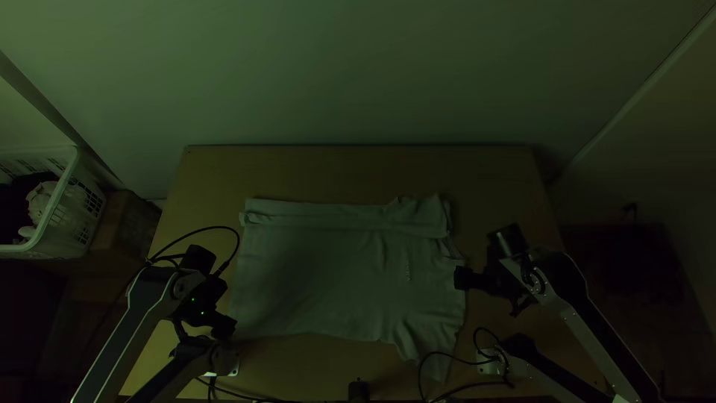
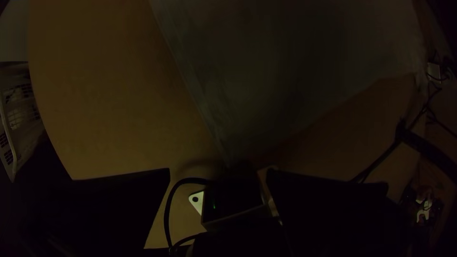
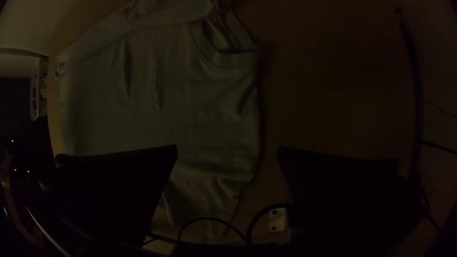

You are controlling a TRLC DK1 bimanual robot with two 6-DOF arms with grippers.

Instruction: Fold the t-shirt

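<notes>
In the top view my left gripper [image 1: 222, 326] is by the shirt's lower left corner, and my right gripper [image 1: 464, 278] is at its right edge, by the collar. The pale t-shirt [image 1: 321, 276] lies sideways, its far side folded over in a long strip and one sleeve spread toward the near edge. The left wrist view has my left gripper [image 2: 218, 172] open, the hem corner of the shirt [image 2: 266, 71] just beyond it. My right gripper [image 3: 227, 150] stands open in the right wrist view, with the shirt [image 3: 190, 109] under and beside it, not gripped.
The wooden table [image 1: 335, 172] extends beyond the shirt on every side. A white basket [image 1: 63, 201] with cloth inside stands off the table's left. Black cables [image 1: 462, 384] loop by the near edge, and one crosses the shirt's near sleeve.
</notes>
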